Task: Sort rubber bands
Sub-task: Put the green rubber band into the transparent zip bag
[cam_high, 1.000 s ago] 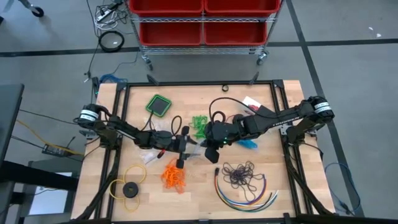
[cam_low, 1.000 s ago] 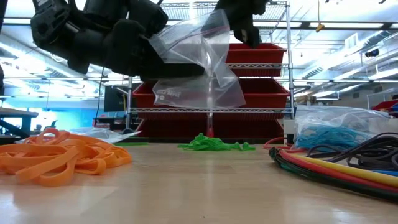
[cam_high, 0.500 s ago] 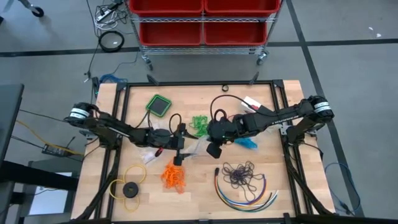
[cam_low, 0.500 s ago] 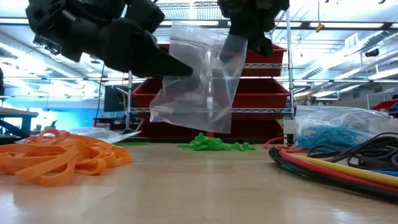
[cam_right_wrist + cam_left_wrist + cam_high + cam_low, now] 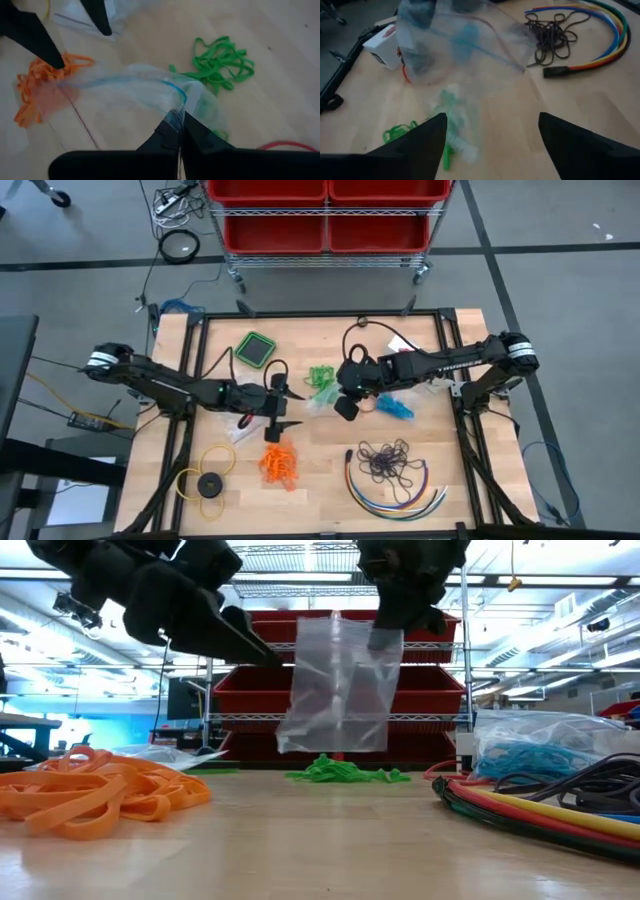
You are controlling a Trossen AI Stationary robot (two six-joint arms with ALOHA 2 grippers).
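A wooden table fills the middle of the high view, with red bins on a rack along the top edge. The rubber bands are seen in 4 bunches: green at centre, just left of the right gripper; orange lower left of centre, below the left gripper; blue right of centre; dark purple at lower right, ringed by multicoloured cables. A yellow ring with a black disc lies at lower left, a green pad at upper left. A clear plastic bag hangs at the centre of the low view, above the green bunch. The right gripper is clamped on the bag's top edge — the left gripper's fingers are spread wide, holding nothing, just left of the bag.
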